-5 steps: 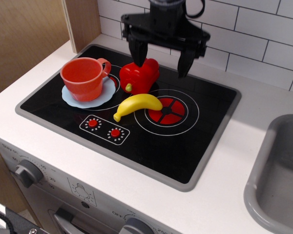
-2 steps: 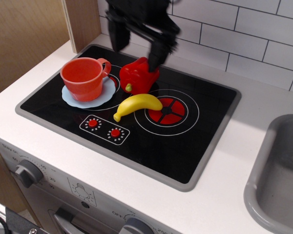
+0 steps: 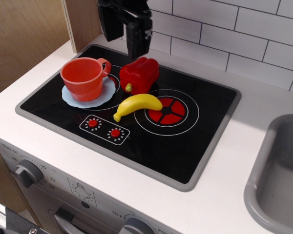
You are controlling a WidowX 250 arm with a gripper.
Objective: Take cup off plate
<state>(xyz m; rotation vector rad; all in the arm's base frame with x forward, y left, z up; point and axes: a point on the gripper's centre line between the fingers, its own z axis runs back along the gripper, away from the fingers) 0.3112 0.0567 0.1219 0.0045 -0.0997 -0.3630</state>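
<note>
The orange-red toy cup (image 3: 83, 77) stands upright on the pale blue plate (image 3: 101, 97) at the left of the black stovetop, its handle pointing back right. My gripper (image 3: 123, 45) hangs above the stovetop's back edge, behind and to the right of the cup and apart from it. Its two black fingers (image 3: 137, 41) point down with a gap between them and nothing held; it is open.
A red bell pepper (image 3: 139, 74) sits just right of the cup, and a yellow banana (image 3: 136, 105) lies in front of it. A wooden panel (image 3: 27, 34) stands at the left, a tiled wall behind, and a grey sink (image 3: 278, 180) at the right.
My gripper has moved left along the back of the stove, from above the pepper to behind and to the right of the cup, and turned. The cup, plate, pepper and banana have not moved.
</note>
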